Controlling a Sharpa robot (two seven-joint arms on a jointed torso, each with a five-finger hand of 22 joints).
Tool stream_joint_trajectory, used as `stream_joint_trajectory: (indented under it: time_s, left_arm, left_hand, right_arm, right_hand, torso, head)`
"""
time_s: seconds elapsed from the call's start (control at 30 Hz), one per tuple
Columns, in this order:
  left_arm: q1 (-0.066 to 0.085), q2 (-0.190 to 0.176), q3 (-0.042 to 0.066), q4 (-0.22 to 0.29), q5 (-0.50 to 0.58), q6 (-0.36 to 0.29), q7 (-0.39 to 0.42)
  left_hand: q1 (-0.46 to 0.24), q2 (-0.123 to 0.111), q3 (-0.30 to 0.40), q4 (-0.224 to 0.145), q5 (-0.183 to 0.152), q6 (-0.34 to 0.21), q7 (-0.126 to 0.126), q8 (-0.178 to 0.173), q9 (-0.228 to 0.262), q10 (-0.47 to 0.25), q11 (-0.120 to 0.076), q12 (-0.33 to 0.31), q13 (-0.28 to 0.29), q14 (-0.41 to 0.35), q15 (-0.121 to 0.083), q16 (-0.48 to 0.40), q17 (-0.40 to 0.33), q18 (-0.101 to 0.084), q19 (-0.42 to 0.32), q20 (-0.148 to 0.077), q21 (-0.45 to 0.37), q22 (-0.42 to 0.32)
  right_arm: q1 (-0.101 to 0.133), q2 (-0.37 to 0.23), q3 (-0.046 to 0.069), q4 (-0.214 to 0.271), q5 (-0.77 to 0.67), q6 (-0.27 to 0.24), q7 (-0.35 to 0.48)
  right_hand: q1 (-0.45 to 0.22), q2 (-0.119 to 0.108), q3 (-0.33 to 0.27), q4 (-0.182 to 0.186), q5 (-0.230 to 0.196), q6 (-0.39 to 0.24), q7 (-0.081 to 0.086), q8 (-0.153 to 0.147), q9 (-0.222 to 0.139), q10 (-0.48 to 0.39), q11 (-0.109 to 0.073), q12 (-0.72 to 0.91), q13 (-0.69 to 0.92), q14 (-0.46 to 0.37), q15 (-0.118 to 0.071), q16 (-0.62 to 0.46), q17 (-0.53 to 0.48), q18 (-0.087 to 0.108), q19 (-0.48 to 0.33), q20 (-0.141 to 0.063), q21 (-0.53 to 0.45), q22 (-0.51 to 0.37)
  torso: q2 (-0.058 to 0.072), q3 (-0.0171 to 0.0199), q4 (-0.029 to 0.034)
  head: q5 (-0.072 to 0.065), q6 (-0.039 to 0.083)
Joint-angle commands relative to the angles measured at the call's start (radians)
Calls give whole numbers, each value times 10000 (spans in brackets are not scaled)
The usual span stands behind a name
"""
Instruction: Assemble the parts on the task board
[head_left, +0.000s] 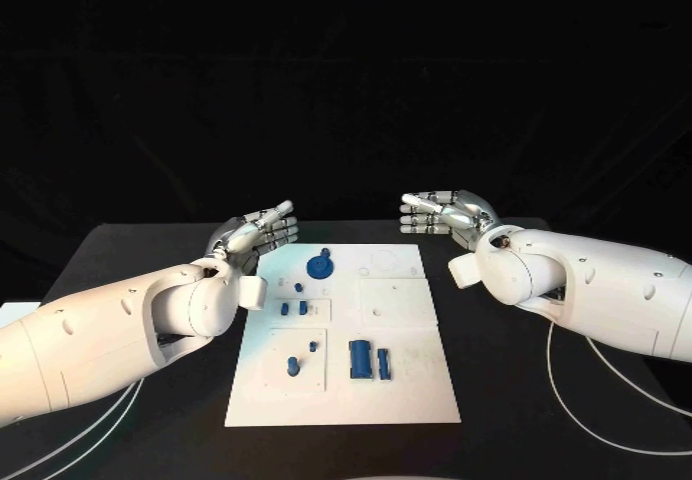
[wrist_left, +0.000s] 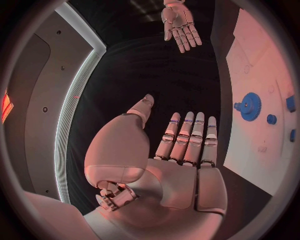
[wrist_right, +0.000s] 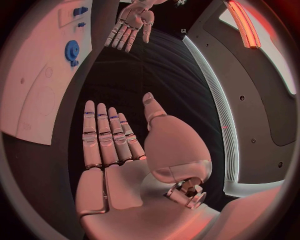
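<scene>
Beyond the far edge of the task board (head_left: 404, 300), both hands hover empty with fingers straight and apart, the left hand (head_left: 257, 232) nearest the blue gear (head_left: 320, 266) at the board's far-left corner, the right hand (head_left: 450, 215) well apart.
</scene>
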Motion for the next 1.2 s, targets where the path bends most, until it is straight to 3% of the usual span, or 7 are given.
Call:
stream_joint_trajectory:
  time_s: [0.03,0.43,0.5,0.57,0.6,0.67,1.2]
  left_arm:
    - [-96,29,64,157,-192,-523,166]
    - [-796,117,441,998,-1011,-3302,891]
    - [-862,125,477,1078,-1089,-3565,959]
    - [-916,132,506,1142,-1151,-3778,1015]
    - [-929,134,513,1158,-1167,-3831,1029]
    - [-940,135,519,1171,-1179,-3873,1040]
    - [-940,135,519,1171,-1179,-3873,1040]
  left_hand:
    - [-3318,514,-614,-88,-933,-2351,-369,-272,-270,-2377,-507,-260,-260,-2243,-466,-308,-341,-442,-1535,-743,-266,-1045]
    - [-6058,514,-1109,-88,-933,-4295,-1157,-272,-270,-4340,-1579,-260,-260,-4099,-1452,-308,-341,-766,-2801,-1360,-266,-1906]
    - [-6396,514,-1174,-88,-933,-4533,-1157,-272,-270,-4581,-1579,-260,-260,-4328,-1452,-308,-341,-767,-2939,-1450,-266,-2012]
    - [-6770,514,-1916,-88,-933,-4800,-1157,-272,-270,-4850,-1579,-260,-260,-4578,-1452,-308,-341,-766,-3124,-1527,-266,-2129]
    - [-6910,514,-1916,-88,-933,-4897,-1157,-272,-270,-4952,-1579,-260,-260,-4673,-1452,-308,-341,-1472,-3180,-1566,-266,-2172]
    - [-7178,514,-1916,-88,-933,-5089,-1157,-272,-270,-5142,-1579,-260,-260,-4856,-1452,-308,-341,-1472,-3309,-2319,-266,-2260]
    - [-8684,514,-1916,-88,-933,-6159,-1157,-272,-270,-6221,-1579,-260,-260,-5874,-1452,-308,-341,-1472,-4012,-2319,-266,-3252]
  right_arm:
    - [-149,30,50,223,189,-574,315]
    - [-1208,130,461,1581,1250,-3538,1896]
    - [-1323,140,505,1729,1366,-3860,2068]
    - [-1426,150,545,1860,1468,-4147,2220]
    - [-1456,153,557,1899,1498,-4230,2265]
    - [-1491,156,570,1944,1534,-4330,2318]
    - [-1500,157,574,1955,1542,-4354,2331]
  right_hand:
    - [-3486,-305,50,255,-340,-2399,-491,-256,-336,-2701,-399,-263,-338,-2814,-978,-252,-975,-461,-2665,-589,-476,-1030]
    - [-6371,-305,50,255,-1056,-4390,-1532,-256,-1043,-4929,-1241,-263,-338,-5149,-978,-252,-975,-786,-4875,-1077,-476,-1030]
    - [-6734,-305,50,255,-1056,-4639,-1532,-256,-1043,-5219,-1241,-263,-338,-5441,-978,-252,-975,-786,-5152,-1839,-476,-1030]
    - [-7117,-305,50,255,-1056,-4902,-1532,-256,-1043,-5514,-1241,-263,-338,-5750,-978,-252,-975,-1537,-5447,-1839,-476,-1030]
    - [-7263,-305,50,255,-1056,-5003,-1532,-256,-1043,-5629,-1241,-263,-338,-5865,-978,-252,-975,-1537,-5554,-1839,-476,-1030]
    - [-7548,-305,50,255,-1056,-5200,-1532,-256,-1043,-5848,-1241,-263,-338,-6098,-978,-252,-975,-1537,-5766,-1839,-476,-1030]
    - [-9130,-305,50,255,-1056,-6292,-1532,-256,-1043,-7075,-1241,-263,-338,-7374,-978,-252,-975,-1537,-6987,-1839,-476,-1030]
  torso:
    - [-198,74,35]
    - [-925,346,161]
    - [-947,354,165]
    - [-948,355,165]
    - [-948,355,165]
    - [-948,355,165]
    - [-948,355,165]
  head:
    - [67,245]
    - [319,1238]
    - [327,1268]
    - [327,1269]
    - [327,1269]
    - [327,1269]
    - [327,1269]
